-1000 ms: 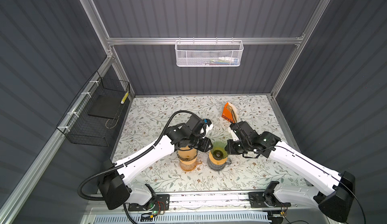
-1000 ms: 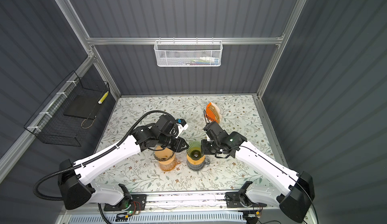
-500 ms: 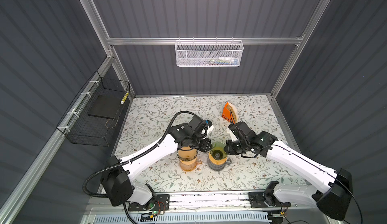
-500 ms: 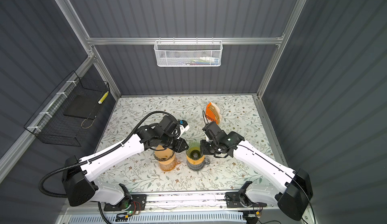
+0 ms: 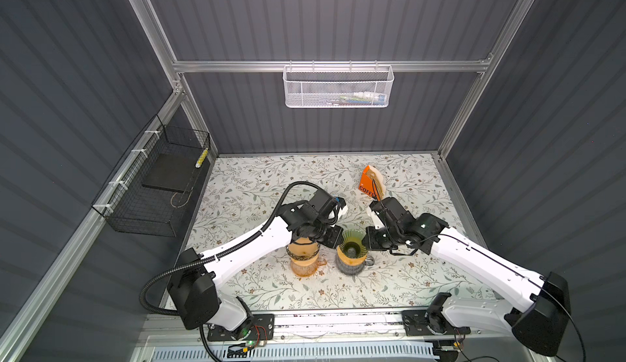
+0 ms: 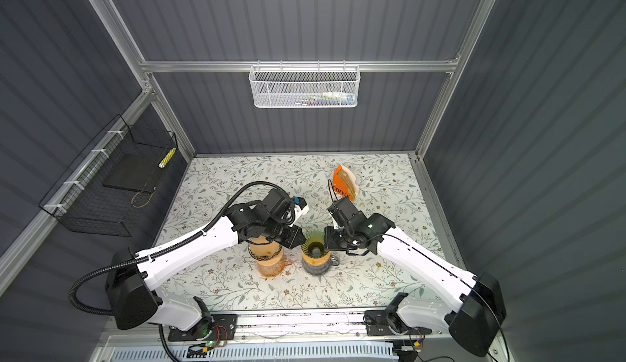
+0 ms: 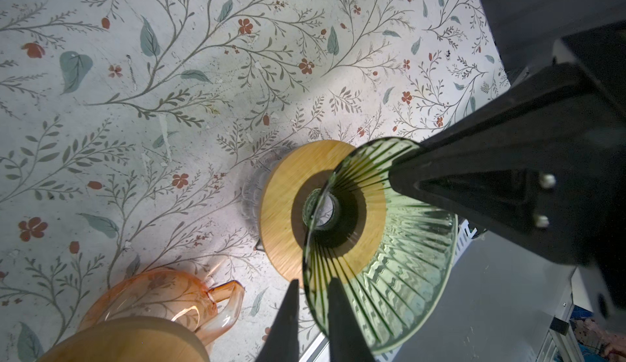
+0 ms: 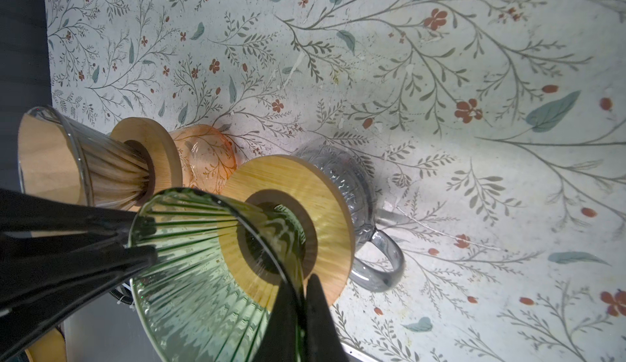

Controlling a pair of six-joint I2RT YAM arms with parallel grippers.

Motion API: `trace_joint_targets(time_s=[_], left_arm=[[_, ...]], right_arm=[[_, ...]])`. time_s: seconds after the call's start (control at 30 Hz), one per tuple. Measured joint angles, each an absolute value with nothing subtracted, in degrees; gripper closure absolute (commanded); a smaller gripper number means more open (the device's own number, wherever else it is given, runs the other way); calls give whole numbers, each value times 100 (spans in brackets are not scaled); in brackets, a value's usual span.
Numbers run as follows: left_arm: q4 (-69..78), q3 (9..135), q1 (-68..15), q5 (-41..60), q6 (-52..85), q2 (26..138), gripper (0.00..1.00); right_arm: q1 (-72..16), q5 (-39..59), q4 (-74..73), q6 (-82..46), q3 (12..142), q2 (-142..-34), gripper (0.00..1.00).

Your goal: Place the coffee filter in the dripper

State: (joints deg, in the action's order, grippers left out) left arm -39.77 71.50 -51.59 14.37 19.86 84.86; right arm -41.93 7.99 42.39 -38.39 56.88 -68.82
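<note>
Since the earlier frame the left gripper (image 7: 313, 280) has narrowed; its jaws now stand slightly parted astride the rim of the green dripper (image 5: 352, 243). The right gripper (image 8: 299, 284) is clamped on the opposite rim. The dripper sits on the grey server (image 8: 352, 180). The coffee filters (image 5: 379, 180) stand in the orange holder (image 5: 365, 187), well behind.

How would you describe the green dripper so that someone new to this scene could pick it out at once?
On the floral table, two glass jugs stand side by side near the middle. The green dripper sits on the grey jug, the right-hand one in both top views. Its ribbed green glass sets it apart from the clear dripper, brown inside, on the orange jug.
</note>
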Motion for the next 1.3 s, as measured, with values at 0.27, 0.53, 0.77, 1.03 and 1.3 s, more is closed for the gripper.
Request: trace_joint_targets(time_s=[0.27,0.53,0.77,1.03,1.3], left_arm=[[-3938,7185,-5199,1293,1990,8538,89],[-3844,7218,-5205,1177,2034,8582,93],[-3809,7227,-5210,1155,2128,8606,95],[-3712,7185,-5221,1149,2228,8611,95],[-3498,7059,-5221,1129,2279,8611,96]], right_arm=[[-4193,827,4182,-3837,5647,-6890,100],[-4193,834,4158,-3854,5614,-6890,100],[-4193,814,4156,-3896,5592,-6886,100],[-4193,775,4128,-3953,5548,-6866,100],[-4187,718,4097,-4010,5511,-6873,100]])
